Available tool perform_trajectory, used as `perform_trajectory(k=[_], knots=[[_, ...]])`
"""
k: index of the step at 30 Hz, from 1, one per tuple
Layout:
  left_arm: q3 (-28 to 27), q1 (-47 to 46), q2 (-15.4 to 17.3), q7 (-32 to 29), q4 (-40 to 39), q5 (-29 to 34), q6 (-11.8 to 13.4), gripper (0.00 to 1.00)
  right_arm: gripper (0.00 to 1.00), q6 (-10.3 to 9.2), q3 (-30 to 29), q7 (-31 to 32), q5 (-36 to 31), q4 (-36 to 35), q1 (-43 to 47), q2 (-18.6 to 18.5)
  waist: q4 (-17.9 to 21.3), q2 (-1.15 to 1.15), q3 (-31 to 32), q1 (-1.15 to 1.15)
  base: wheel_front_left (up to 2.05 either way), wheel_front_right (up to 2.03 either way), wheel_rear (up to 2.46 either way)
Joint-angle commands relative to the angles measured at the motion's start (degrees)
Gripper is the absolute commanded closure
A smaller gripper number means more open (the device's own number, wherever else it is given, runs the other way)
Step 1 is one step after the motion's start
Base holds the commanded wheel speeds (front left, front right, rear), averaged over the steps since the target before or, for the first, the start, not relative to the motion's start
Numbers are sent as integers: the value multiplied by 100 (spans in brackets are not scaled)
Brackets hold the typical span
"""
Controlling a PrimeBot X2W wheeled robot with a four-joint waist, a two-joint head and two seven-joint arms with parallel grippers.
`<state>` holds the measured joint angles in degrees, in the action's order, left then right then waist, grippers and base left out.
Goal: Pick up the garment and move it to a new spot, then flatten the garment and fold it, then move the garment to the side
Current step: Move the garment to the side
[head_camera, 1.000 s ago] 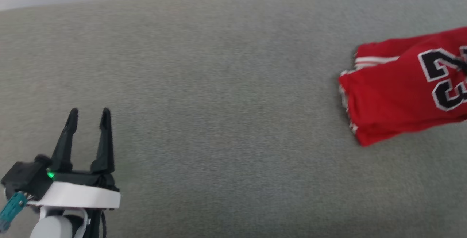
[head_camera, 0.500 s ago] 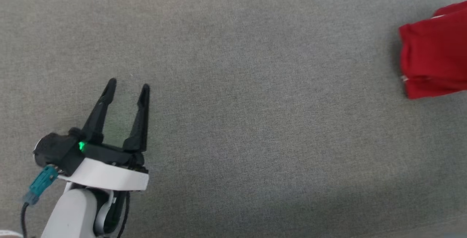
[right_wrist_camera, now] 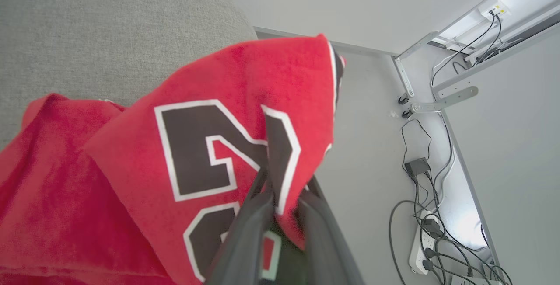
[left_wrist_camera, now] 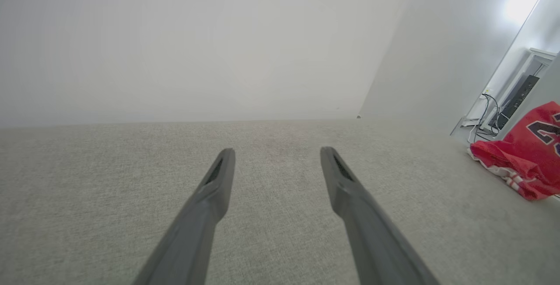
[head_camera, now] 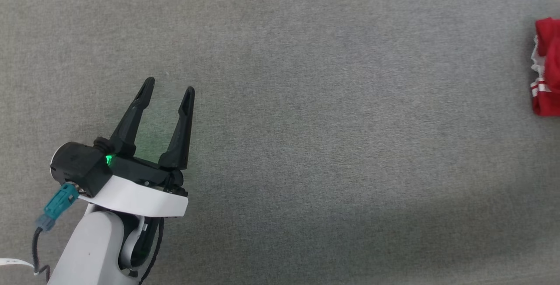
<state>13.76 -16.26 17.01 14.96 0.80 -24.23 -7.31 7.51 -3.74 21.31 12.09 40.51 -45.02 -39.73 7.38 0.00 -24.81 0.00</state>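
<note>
The garment (right_wrist_camera: 197,145), a red jersey with black white-outlined numbers, hangs partly lifted over the grey upholstered surface (head_camera: 306,101). My right gripper (right_wrist_camera: 284,189) is shut on a fold of it near the number. In the head view only a bunched red corner of the garment (head_camera: 547,79) with white striped edging shows at the right edge. From the left wrist the garment (left_wrist_camera: 520,162) sits far to the right. My left gripper (head_camera: 169,85) hovers open over bare fabric at the lower left, its fingers (left_wrist_camera: 218,180) holding nothing.
The grey surface ends at a rounded edge (right_wrist_camera: 236,18) beside the garment. Beyond it is pale floor with cables and a power strip (right_wrist_camera: 426,237) and a white frame leg (right_wrist_camera: 404,75). A white wall (left_wrist_camera: 197,44) rises behind the surface.
The head camera has shifted, so the whole picture slid. Relative to my left gripper the garment has gone further right, and only a bunched corner remains at the view's edge.
</note>
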Motion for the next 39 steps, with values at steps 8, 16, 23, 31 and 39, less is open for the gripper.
perform_trajectory(k=[8,16,23,31,39], knots=[[-52,-127,40,30,-2,-89,-14,0,0,-5,-583,-173,-702,564,-175,356,-120,0,-151,0,0,0,0],[-151,-91,57,30,-33,-129,-14,0,0,-5,-1092,-354,-1206,679,-408,565,-108,0,-159,0,0,0,0],[-265,-3,59,29,-88,-174,-14,0,0,-5,-1473,-478,-1501,633,-561,680,-121,0,-93,0,0,0,0],[-396,160,28,30,-121,-226,-14,0,0,-5,-1494,-681,-1526,559,-488,973,-200,0,98,0,0,0,0],[-665,464,48,30,-216,-186,-14,0,0,-5,-919,-1288,-926,364,-281,1408,-254,0,552,0,0,0,0]])
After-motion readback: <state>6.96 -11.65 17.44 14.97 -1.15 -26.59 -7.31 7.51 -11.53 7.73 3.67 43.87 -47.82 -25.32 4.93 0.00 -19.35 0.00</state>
